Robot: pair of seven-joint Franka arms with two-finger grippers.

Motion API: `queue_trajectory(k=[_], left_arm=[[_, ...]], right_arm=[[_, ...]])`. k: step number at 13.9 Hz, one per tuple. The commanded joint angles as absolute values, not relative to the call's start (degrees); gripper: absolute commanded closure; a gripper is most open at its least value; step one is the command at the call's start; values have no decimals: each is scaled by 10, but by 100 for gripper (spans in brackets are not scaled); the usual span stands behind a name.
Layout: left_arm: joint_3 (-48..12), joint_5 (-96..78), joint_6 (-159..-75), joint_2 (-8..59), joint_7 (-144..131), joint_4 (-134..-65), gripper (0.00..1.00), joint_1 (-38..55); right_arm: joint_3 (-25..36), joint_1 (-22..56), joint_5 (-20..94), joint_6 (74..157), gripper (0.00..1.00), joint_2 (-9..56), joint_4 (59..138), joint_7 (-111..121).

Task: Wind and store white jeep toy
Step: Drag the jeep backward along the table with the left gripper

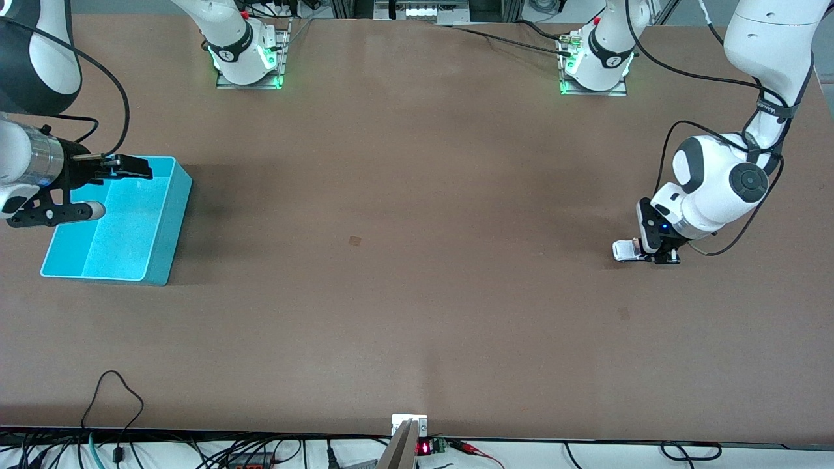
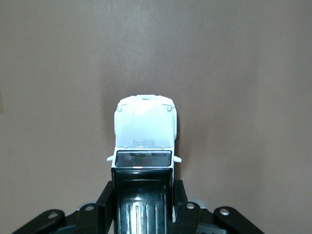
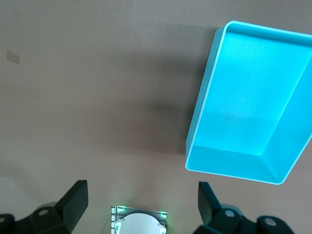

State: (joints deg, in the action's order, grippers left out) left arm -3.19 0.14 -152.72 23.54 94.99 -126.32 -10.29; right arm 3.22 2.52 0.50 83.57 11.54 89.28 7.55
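The white jeep toy (image 1: 625, 250) stands on the table toward the left arm's end. My left gripper (image 1: 655, 255) is down at the table and shut on its black-roofed rear half. In the left wrist view the fingers (image 2: 181, 197) press both sides of the jeep toy (image 2: 145, 127), and its white hood sticks out past my left gripper (image 2: 142, 189). The turquoise bin (image 1: 177, 212) sits toward the right arm's end and holds nothing that I can see. My right gripper (image 1: 112, 189) hovers over it, open and empty. In the right wrist view the bin (image 3: 204, 113) lies beside my right gripper (image 3: 142, 201).
Both arm bases (image 1: 247, 58) (image 1: 596, 65) stand at the table edge farthest from the front camera, lit green. Cables (image 1: 117, 397) and a small box (image 1: 409, 425) lie along the edge nearest it. A small dark mark (image 1: 355, 241) is near mid-table.
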Motion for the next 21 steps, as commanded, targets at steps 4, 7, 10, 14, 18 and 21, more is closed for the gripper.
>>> queue_trajectory(k=[4, 7, 10, 14, 18, 21], left_arm=[[-36, 11, -1530, 281, 985, -1238, 81, -148], [-37, 11, -1530, 284, 1009, -1238, 81, -164], [-36, 11, -1530, 289, 1026, -1232, 81, -183], [-37, 11, -1530, 294, 1055, -1224, 81, -203], [-36, 11, -1530, 301, 1070, -1218, 81, -217], [-37, 11, -1530, 301, 1082, -1218, 81, -227]], right_arm=[[33, 22, 9, 827, 0, 119, 885, 83], [33, 22, 9, 826, 0, 118, 885, 83], [33, 22, 9, 827, 0, 118, 885, 82], [33, 24, 9, 826, 0, 118, 885, 80], [33, 24, 9, 826, 0, 118, 886, 81], [33, 24, 9, 826, 0, 118, 886, 81]])
